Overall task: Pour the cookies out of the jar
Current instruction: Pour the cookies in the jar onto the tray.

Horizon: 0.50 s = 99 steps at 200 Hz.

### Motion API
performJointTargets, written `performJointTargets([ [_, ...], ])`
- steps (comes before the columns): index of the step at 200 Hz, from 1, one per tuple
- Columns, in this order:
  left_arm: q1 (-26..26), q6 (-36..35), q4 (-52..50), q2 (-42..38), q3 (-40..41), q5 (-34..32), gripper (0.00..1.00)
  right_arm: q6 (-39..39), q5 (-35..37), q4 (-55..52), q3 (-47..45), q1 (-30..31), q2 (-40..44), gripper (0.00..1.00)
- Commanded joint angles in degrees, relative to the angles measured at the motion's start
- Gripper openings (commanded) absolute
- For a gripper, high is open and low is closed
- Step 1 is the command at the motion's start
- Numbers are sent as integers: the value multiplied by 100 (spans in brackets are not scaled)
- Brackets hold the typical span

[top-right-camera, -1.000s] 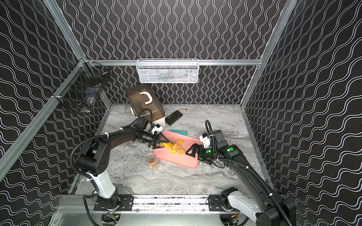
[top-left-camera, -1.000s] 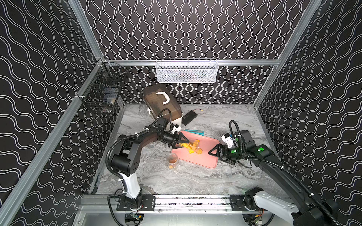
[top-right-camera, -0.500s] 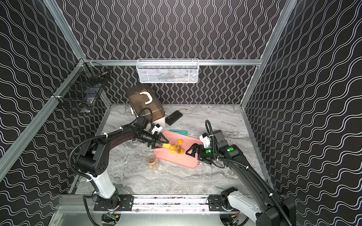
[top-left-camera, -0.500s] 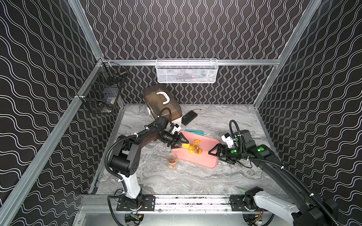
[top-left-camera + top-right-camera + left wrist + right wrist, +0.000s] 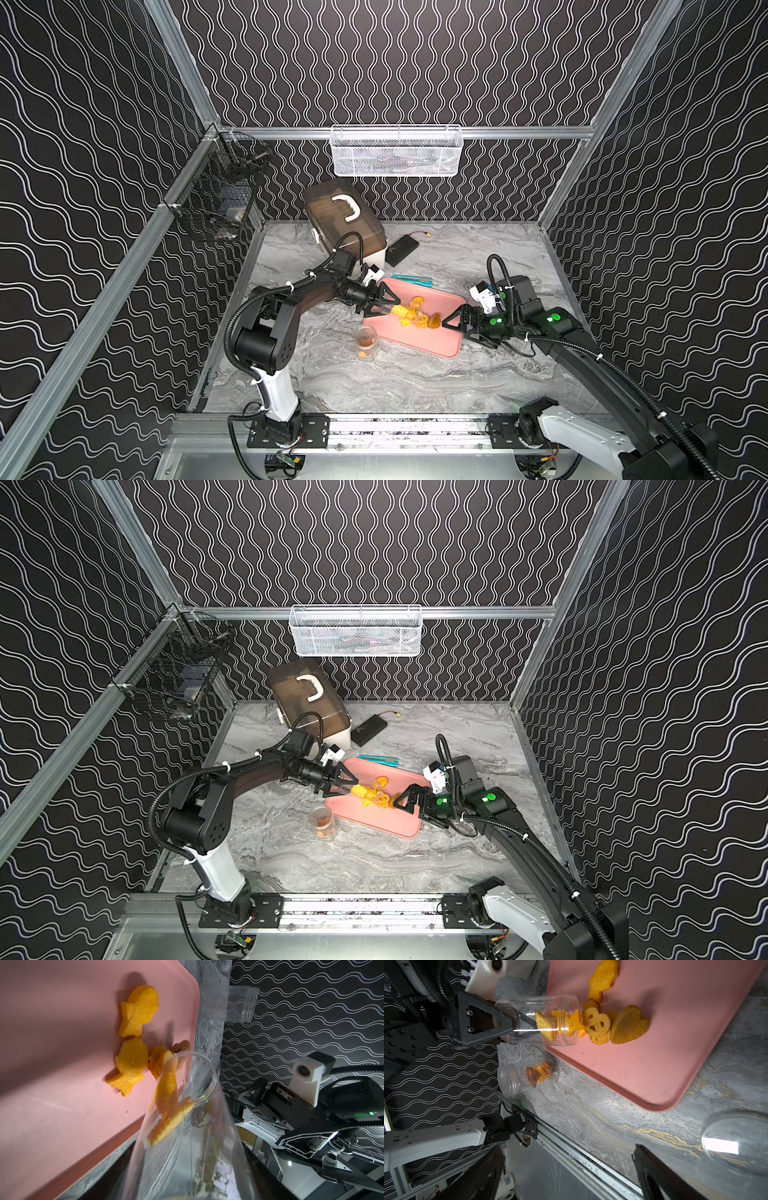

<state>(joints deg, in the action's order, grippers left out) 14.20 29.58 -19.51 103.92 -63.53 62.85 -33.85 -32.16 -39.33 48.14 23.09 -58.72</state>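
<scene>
My left gripper (image 5: 384, 306) is shut on the base end of a clear jar (image 5: 395, 309), which it holds tipped on its side over the near-left end of a pink tray (image 5: 428, 345). Yellow-orange cookies (image 5: 612, 1024) lie in a small heap on the tray at the jar's mouth. A few cookies (image 5: 168, 1093) are still sliding through the mouth of the jar (image 5: 187, 1147). My right gripper (image 5: 461, 332) stands open at the tray's right edge, touching nothing, its fingers (image 5: 658, 1176) wide apart.
A second clear jar (image 5: 365, 343) with several cookies stands upright by the tray's front-left corner. An empty clear jar (image 5: 228, 1003) stands past the tray's edge. A clear lid (image 5: 735, 1145) lies near my right gripper. A brown box (image 5: 343, 220), a black pack (image 5: 401, 249) and a teal tool (image 5: 411, 279) sit behind.
Cookies have slid out of the tipped jar onto the tray, and the heap has spread a little to the right. The right arm has not moved.
</scene>
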Motion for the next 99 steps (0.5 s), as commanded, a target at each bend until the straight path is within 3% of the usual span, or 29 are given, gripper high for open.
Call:
performJointTargets([
  [1, -25, 233, 316, -10, 48, 261, 70, 35, 26, 13, 14, -4, 18, 100],
  [57, -16, 357, 470, -48, 90, 327, 70, 39, 35, 5, 20, -6, 26, 100],
  [99, 127, -204, -222, 19, -63, 31, 70, 50, 89, -70, 60, -6, 49, 100],
])
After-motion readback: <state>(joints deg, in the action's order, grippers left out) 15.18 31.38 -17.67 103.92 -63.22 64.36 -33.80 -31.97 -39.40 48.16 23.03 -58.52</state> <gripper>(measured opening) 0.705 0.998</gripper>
